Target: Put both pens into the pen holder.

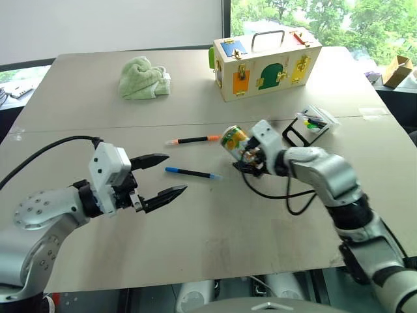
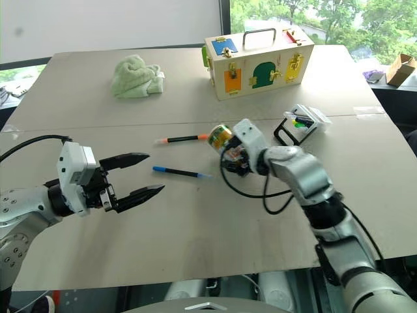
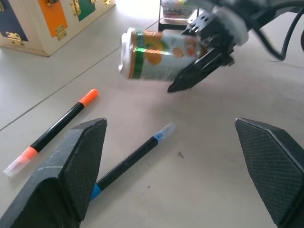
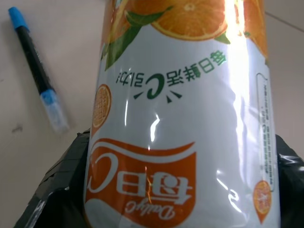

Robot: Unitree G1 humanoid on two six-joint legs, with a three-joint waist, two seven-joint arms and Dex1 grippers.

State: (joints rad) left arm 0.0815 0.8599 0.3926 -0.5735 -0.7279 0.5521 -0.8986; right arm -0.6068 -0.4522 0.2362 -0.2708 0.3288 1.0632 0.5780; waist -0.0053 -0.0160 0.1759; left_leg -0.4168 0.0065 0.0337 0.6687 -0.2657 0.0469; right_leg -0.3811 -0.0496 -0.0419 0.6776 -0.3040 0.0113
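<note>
My right tool [image 1: 242, 151] is gripping an orange drink can [image 1: 232, 138] above the desk [image 1: 215, 222]; my left tool [image 1: 164, 176] is hovering released beside the blue-ended pen [image 1: 192, 173]. The orange-capped pen [image 1: 194, 139] is lying just beyond, the pen holder [image 1: 311, 123] well apart. I am judging that parking the can clear of both pens comes first.

Bare table [image 1: 215, 222] lies open on the near side of the blue-ended pen [image 1: 191, 173]. The right gripper [image 1: 249, 161], clamping a drink can [image 1: 233, 139], crowds both pens' right ends; the orange-capped pen [image 1: 194, 139] lies just beyond.
</note>
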